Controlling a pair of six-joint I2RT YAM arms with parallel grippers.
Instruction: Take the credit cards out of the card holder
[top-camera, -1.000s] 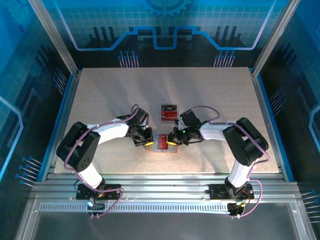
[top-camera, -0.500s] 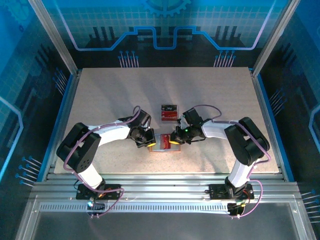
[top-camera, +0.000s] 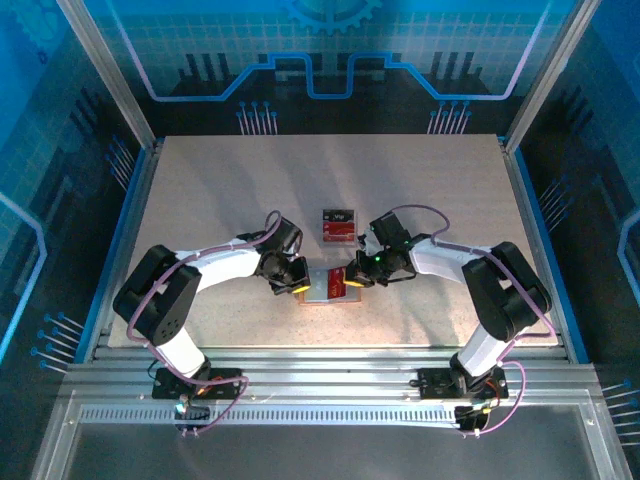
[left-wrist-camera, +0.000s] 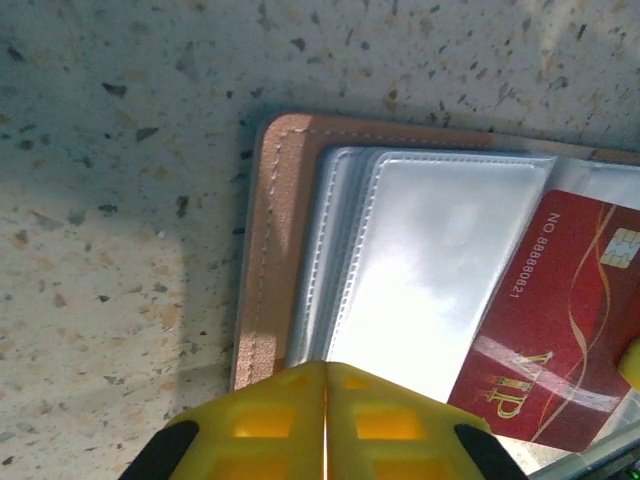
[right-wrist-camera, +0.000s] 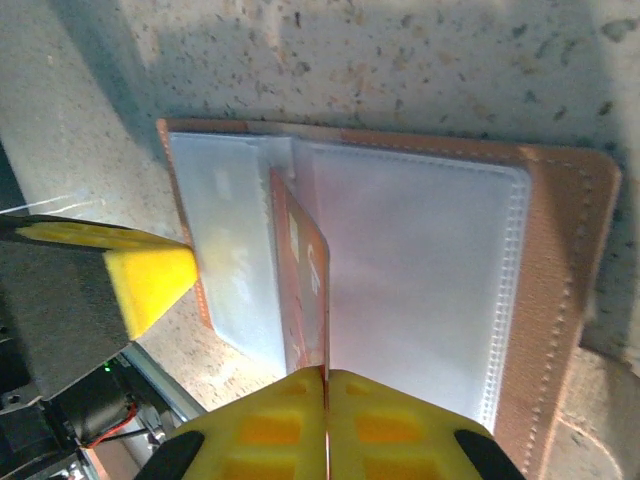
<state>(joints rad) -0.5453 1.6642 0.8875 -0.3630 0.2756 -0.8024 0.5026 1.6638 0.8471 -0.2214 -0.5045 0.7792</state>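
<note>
Card holder (top-camera: 316, 290) flat, long axis left-right; right gripper (right-wrist-camera: 325, 372) pinching red card (right-wrist-camera: 300, 290), left gripper (left-wrist-camera: 325, 368) closed.

Looking down from above, both ends of the card holder (top-camera: 320, 293) are tucked under the left claw (top-camera: 297, 284) and the right claw (top-camera: 354, 279). The pile of cards (top-camera: 338, 225) beyond is too small to count. In the left wrist view the red card (left-wrist-camera: 560, 320) runs off the right edge. In the right wrist view its lower end vanishes between the pinched yellow pads (right-wrist-camera: 390, 425), and its print is blurred.
</note>
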